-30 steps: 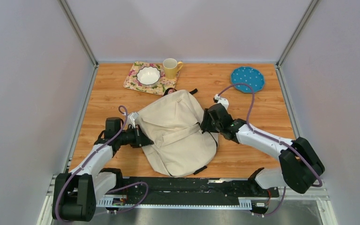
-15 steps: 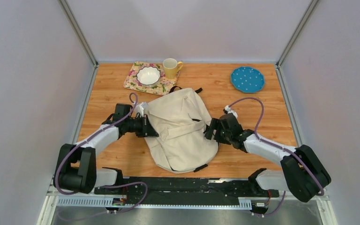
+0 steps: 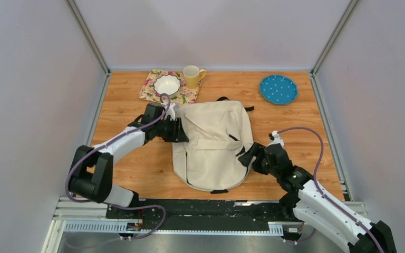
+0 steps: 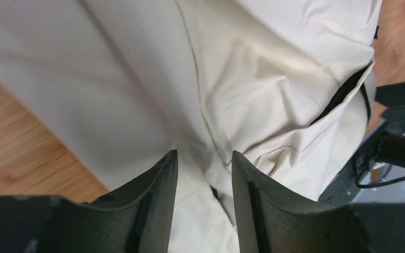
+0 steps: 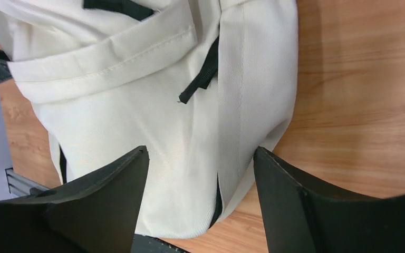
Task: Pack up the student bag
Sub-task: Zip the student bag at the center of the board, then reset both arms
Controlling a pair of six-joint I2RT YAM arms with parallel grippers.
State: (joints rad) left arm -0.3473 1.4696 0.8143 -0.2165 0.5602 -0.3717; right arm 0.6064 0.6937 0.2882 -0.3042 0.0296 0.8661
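Desk [image 3: 126, 105]: student bag [image 3: 213, 142] lies flat mid-desk, front up. L end effector [image 4: 204, 154] at bag's left edge, part-open, puckered cloth in the gap. R end effector [image 5: 200, 149] wide open, straddling bag's near-right corner, nothing held.

A wooden table [image 3: 121, 100] with a warm orange grain fills the floor of the booth. A plain pale grey back wall [image 3: 211, 31] and two side walls [image 3: 26, 105] close it in. Slim metal posts [image 3: 87, 34] stand in the far corners. The light is soft and even.
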